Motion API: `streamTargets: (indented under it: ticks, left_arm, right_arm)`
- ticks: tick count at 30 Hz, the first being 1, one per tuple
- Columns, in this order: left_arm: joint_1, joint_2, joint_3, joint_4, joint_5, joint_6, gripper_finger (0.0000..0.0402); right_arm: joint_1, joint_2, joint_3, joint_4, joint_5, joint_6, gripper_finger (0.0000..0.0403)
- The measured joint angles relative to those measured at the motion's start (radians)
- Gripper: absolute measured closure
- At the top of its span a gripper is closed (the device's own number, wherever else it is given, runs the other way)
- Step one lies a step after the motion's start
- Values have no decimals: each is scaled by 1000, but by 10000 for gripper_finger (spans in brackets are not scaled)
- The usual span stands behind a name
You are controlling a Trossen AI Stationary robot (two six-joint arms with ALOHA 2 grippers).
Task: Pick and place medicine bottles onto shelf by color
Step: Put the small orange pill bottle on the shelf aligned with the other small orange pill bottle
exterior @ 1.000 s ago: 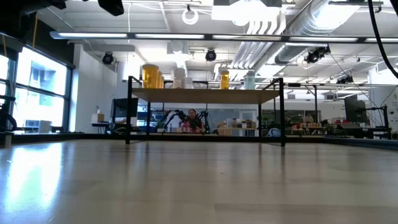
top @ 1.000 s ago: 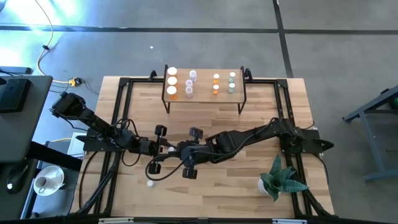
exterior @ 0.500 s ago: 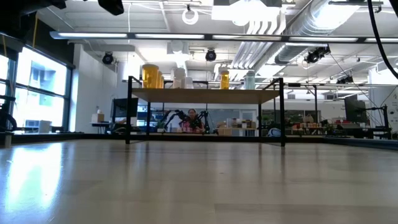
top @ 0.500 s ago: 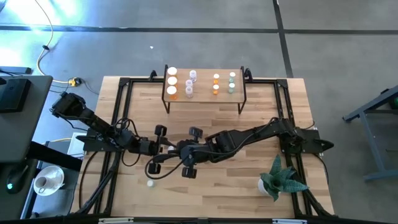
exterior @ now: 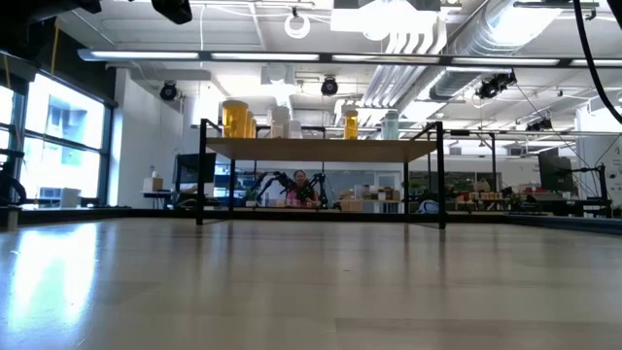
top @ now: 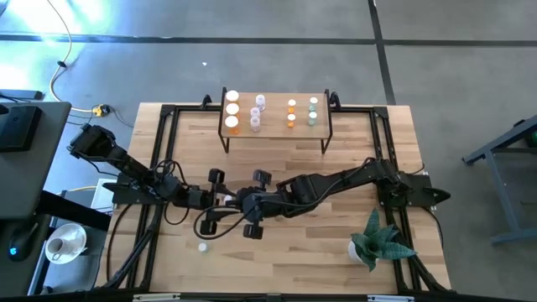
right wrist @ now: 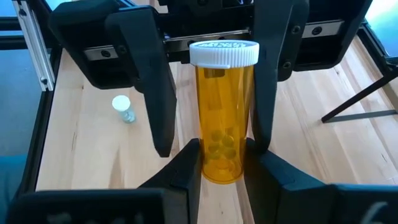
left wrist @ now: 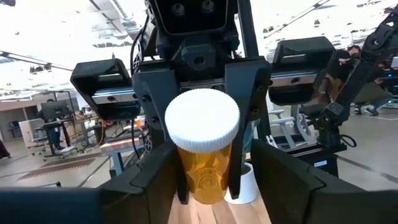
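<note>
Tabletop backs orange bottle (right wrist: 224, 112), white-capped, upright.

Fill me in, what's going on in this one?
Both arms meet mid-table around one orange bottle. The right gripper is clamped on its body, while the left gripper faces it with fingers open on either side, clear of the bottle. It looks like a handover. Several bottles stand on the shelf at the far side, and one small bottle sits loose on the table.

Open-plan robotics lab: exposed ceiling ducts (exterior: 428, 39), distant workbenches (exterior: 369, 202).
</note>
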Motion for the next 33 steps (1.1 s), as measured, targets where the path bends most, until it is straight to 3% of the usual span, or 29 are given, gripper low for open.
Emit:
streamTargets:
  ticks: [13, 23, 33]
  left_arm:
    - [0, 0, 0, 0, -4, -2, 311]
    - [0, 0, 0, -5, -11, 3, 316]
    - [1, -1, 1, -108, -161, 36, 316]
  right_arm:
    - [1, 0, 0, -5, -8, -6, 322]
    - [0, 0, 0, -8, -7, 16, 292]
    - [-1, 1, 0, -146, 0, 58, 234]
